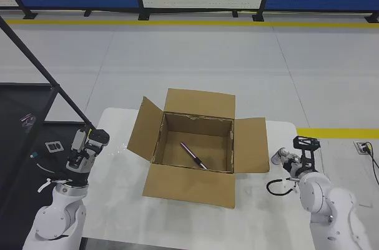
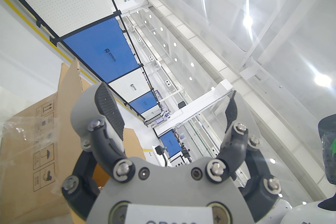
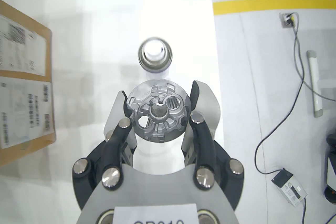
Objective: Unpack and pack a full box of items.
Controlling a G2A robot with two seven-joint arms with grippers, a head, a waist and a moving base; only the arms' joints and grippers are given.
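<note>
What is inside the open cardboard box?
One dark slender rod lies on the floor of the open brown cardboard box. The near wall hides the floor strip behind it.

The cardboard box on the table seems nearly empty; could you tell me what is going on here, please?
The robot's right gripper is shut on a round grey metal gear-like part over the white table, to the right of the open brown cardboard box, close to a small silver metal cylinder standing on the table. The left gripper is open and empty, pointing upward beside the box's left flap. Inside the box lies a dark slim pen-like rod.
</note>
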